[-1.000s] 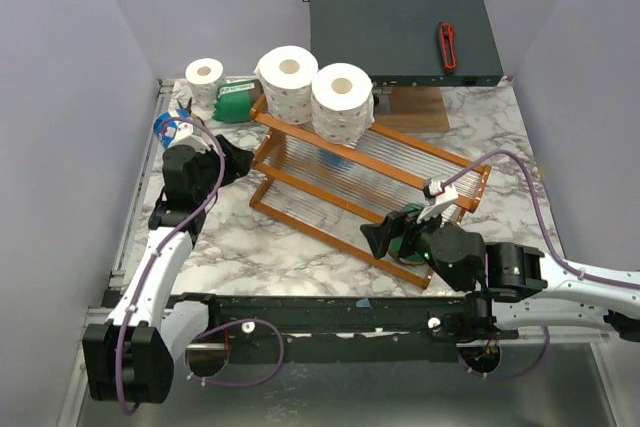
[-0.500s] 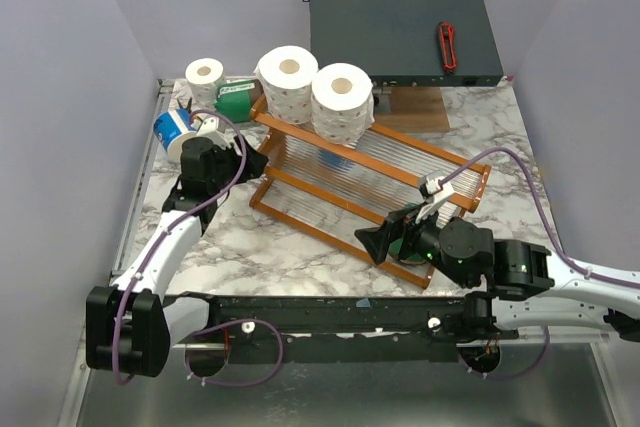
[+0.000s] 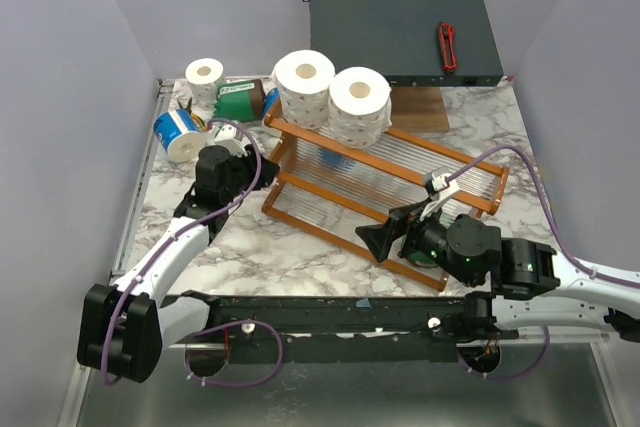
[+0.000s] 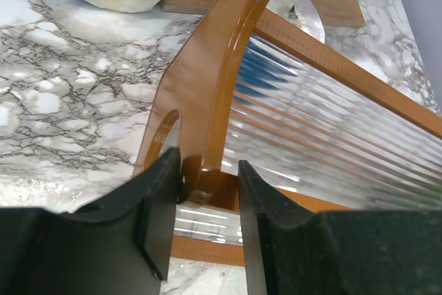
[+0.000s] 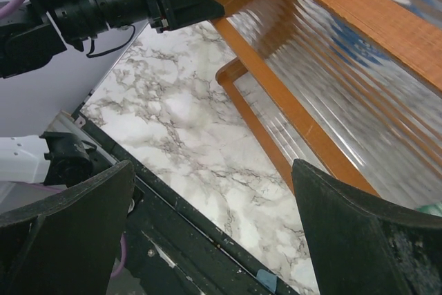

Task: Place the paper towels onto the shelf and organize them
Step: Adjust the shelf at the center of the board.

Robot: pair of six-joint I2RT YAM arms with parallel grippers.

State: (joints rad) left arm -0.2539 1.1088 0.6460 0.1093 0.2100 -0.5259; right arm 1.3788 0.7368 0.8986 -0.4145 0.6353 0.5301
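Shelf point(image 4: 228, 53) edge not yet clamped, L claw point(image 4: 207, 177) closing; R claw point(image 5: 210, 198) spread.

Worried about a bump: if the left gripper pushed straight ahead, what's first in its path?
The shelf's wooden end frame, already between the fingers of the left gripper; the clear ribbed tier lies behind.

Pale lilac walls point(image 3: 60, 97) on left, back and right, all plain and matte. Table point(image 3: 250, 237) is white marble pattern with grey veins, boxed in by the walls. Dark grey metal box point(image 3: 390, 37) at the far edge, with a brown wood board point(image 3: 420, 107) just in front of it. Metal rail point(image 3: 135, 207) runs along the table's left edge. Grey sheet-metal surface point(image 3: 350, 397) below the near edge. Light is even, shadows soft.
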